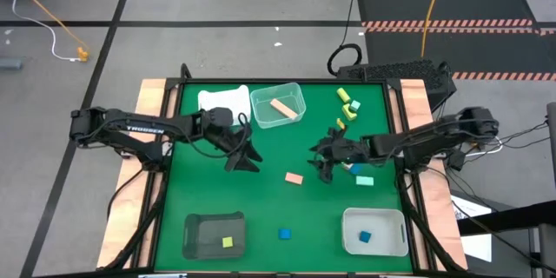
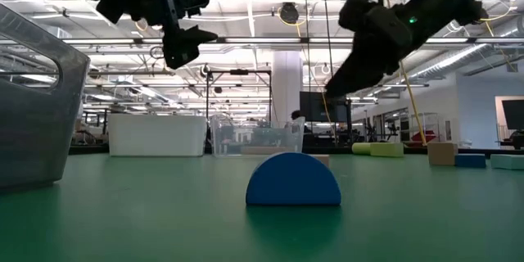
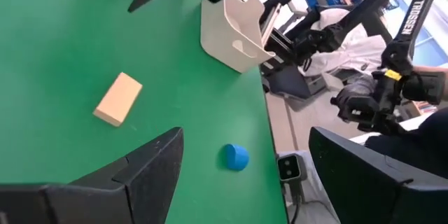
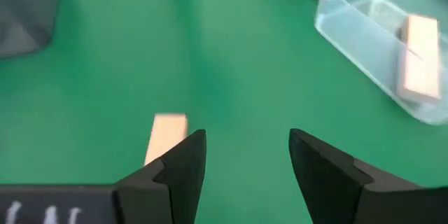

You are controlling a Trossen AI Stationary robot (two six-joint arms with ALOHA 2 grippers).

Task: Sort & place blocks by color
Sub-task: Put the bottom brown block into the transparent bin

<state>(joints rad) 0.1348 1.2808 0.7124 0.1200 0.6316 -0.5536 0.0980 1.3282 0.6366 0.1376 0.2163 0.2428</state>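
Observation:
A tan block (image 1: 294, 177) lies flat on the green table between my two grippers; it also shows in the left wrist view (image 3: 117, 98) and the right wrist view (image 4: 166, 131). My left gripper (image 1: 245, 160) hangs open and empty above the table, left of the block. My right gripper (image 1: 318, 162) hangs open and empty just right of it, fingers (image 4: 183, 159) short of the block. A blue half-round block (image 2: 293, 180) rests on its flat side near the front edge. Blue (image 1: 352, 168) and mint-teal (image 1: 364, 180) blocks lie under my right arm, and yellow-green blocks (image 1: 347, 104) lie at the far right.
A clear bin (image 1: 299, 97) at the far middle holds a tan bar (image 1: 281, 106), with a white bin (image 1: 223, 100) to its left. A dark bin (image 1: 195, 234) at the near left holds a yellow-green block (image 1: 228, 242). A white bin (image 1: 382, 222) at the near right holds a blue block (image 1: 365, 237).

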